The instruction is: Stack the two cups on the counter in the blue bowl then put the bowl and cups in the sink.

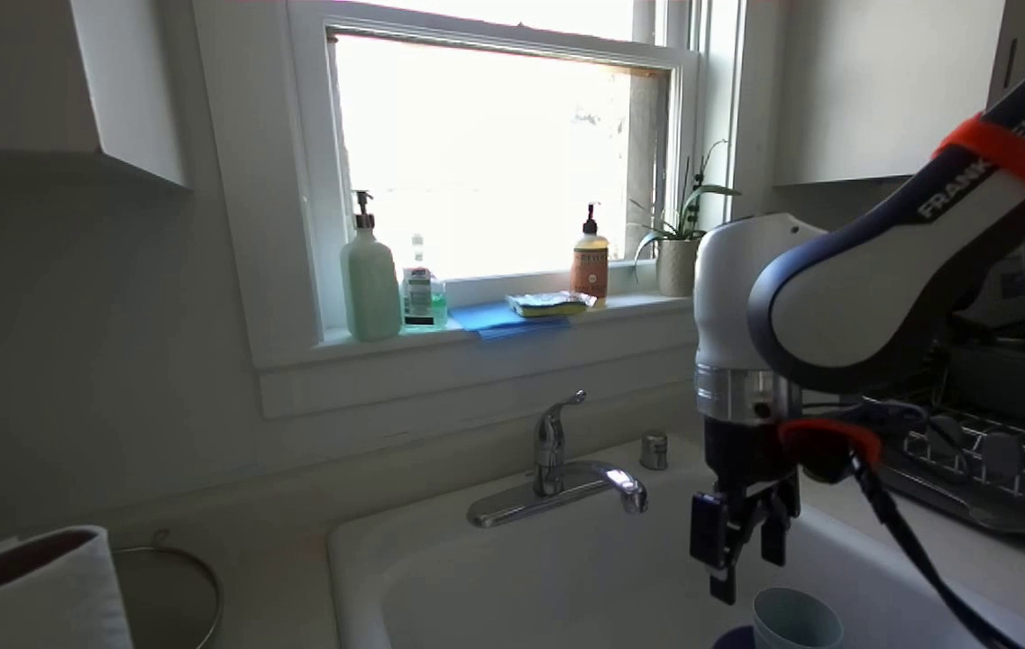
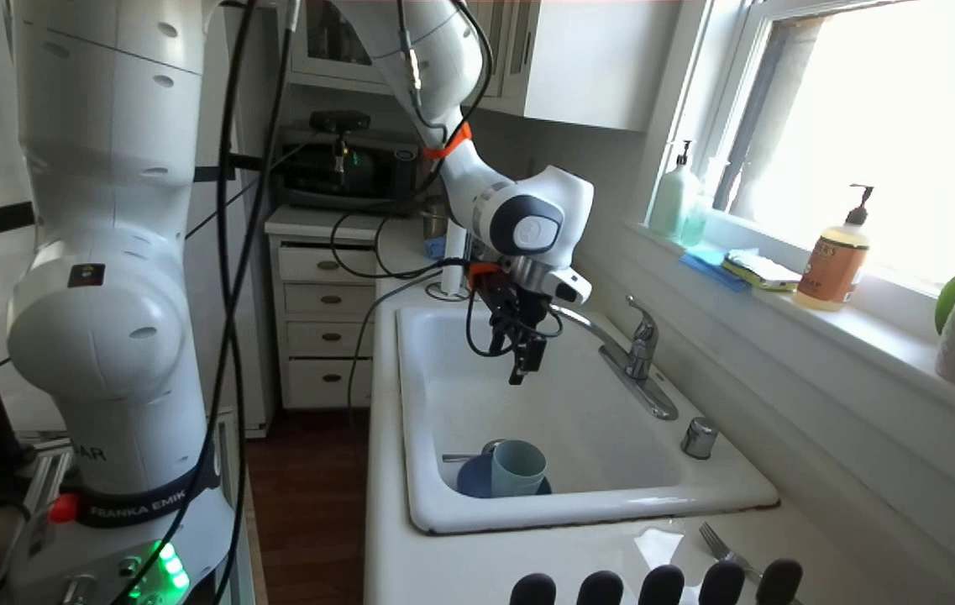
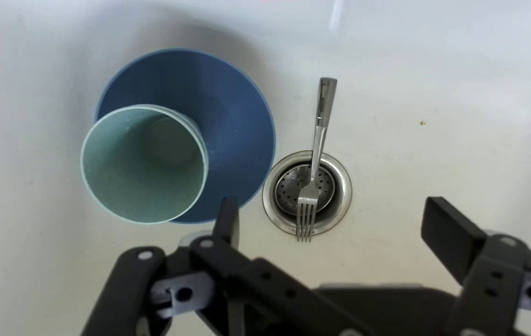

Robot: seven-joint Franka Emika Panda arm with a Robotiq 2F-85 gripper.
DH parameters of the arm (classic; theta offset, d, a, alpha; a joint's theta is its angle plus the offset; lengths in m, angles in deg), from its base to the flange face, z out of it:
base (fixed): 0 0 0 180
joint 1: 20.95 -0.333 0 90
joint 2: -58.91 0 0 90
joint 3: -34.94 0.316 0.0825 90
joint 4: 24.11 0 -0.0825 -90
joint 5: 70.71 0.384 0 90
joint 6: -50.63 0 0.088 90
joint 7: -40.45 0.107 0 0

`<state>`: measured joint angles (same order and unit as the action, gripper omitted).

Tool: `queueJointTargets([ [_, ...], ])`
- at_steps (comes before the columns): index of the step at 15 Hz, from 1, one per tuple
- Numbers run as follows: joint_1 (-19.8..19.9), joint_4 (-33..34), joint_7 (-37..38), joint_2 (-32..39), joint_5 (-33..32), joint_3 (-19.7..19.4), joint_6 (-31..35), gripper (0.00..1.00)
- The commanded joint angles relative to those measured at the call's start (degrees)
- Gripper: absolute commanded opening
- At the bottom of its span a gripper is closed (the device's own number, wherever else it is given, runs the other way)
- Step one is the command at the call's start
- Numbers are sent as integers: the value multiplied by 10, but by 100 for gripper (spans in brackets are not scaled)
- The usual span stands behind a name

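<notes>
Arm point(image 1: 877, 288) reaches over the sink point(image 2: 565, 509); its slack cable point(image 1: 882, 507) could catch the sink's edge if it dips. Gripper point(image 3: 333, 221) hangs over the sink, fingers spread, nothing held. Blue bowl point(image 3: 237, 126) sits in the sink, cups point(image 3: 144, 165) off-ctr. in it, prob. two nested (2nd rim shows); job looks abt. done. Main risk: low sideways exit clips cups, uneven load tips bowl. Fork point(image 3: 319, 142) across sink's drain point(image 3: 344, 191) may jam if knocked. Text: arm, "FRANK" + "EMIKA" split by red band point(image 1: 1012, 164); soap bottle point(image 2: 831, 267) above sink, approx. "MEYER'S", rest too small.
</notes>
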<state>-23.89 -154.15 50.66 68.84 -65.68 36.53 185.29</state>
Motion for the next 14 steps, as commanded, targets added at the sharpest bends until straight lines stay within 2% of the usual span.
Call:
queueJointTargets([
  [1, 13, -45, -44, -84, -25, -11, -30, 100],
  [5, 33, -74, -89, -161, -45, -27, -40, 100],
  [9, 52, -85, -132, -226, -26, -49, -33, 100],
  [10, 55, -79, -133, -236, -19, -55, -37, 100],
  [11, 50, -61, -115, -195, -31, -46, -33, 100],
  [14, 55, -64, -121, -223, -30, -55, -34, 100],
])
